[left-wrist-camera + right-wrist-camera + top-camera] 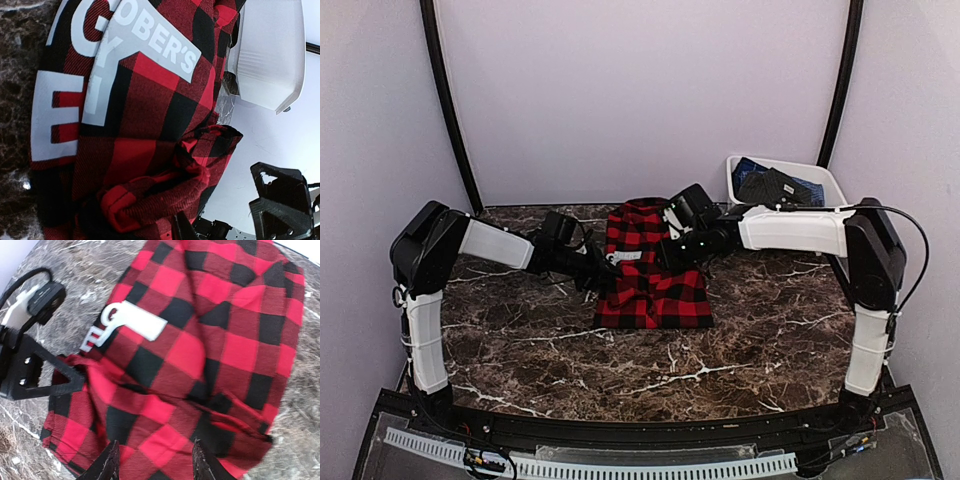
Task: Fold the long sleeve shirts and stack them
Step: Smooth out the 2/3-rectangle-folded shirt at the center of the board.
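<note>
Right gripper (156,462) fingertips sit nearest the lens, jaws apart at middling width, hovering above the middle of the red-and-black check shirt (200,340).
Shirt lies partly folded at mid bench (770,330), toward the rear, between the 2 grippers, white lettering (127,322) face up. Left gripper (227,215) rests against a bunched roll of cloth on its side of the shirt; cannot tell whether it pinches the roll or only touches it. Risks, as judged: the right jaws could nip only the top layer, so a lift would peel the fold open. The bunched roll could snag a left finger and drag the shirt askew. An uneven pull from the 2 arms on slick stone would slide the cloth rather than fold it. White tub (825,180) with dark garments (775,188) stands at right rear, just behind the right forearm.
</note>
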Robot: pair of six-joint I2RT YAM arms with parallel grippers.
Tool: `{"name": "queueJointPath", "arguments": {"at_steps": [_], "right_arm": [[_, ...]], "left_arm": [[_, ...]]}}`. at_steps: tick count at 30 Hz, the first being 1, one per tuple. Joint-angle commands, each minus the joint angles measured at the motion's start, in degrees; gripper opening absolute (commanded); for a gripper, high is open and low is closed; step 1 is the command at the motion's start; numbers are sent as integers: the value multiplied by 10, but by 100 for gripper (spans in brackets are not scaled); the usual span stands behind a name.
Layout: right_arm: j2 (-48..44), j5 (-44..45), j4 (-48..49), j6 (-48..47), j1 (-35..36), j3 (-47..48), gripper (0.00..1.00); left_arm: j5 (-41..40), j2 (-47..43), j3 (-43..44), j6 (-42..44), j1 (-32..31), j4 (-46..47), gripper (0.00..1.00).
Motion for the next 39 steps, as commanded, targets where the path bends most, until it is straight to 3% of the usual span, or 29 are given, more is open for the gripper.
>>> {"name": "queueJointPath", "arguments": {"at_steps": [1, 9, 14, 22, 33, 39], "right_arm": [[3, 23, 7, -8, 39, -5, 46], [-75, 95, 81, -101, 118, -100, 60], [-42, 155, 63, -176, 159, -84, 62], [7, 195, 65, -222, 164, -58, 61], [56, 178, 86, -232, 165, -11, 46], [55, 139, 106, -180, 141, -25, 13]], "left_arm": [[12, -23, 4, -1, 3, 7, 16], [20, -21, 3, -9, 3, 14, 17], [23, -21, 3, -11, 3, 15, 17], [24, -21, 6, -13, 3, 13, 17], [23, -21, 7, -12, 3, 9, 17], [19, -21, 12, -2, 4, -1, 18]]}}
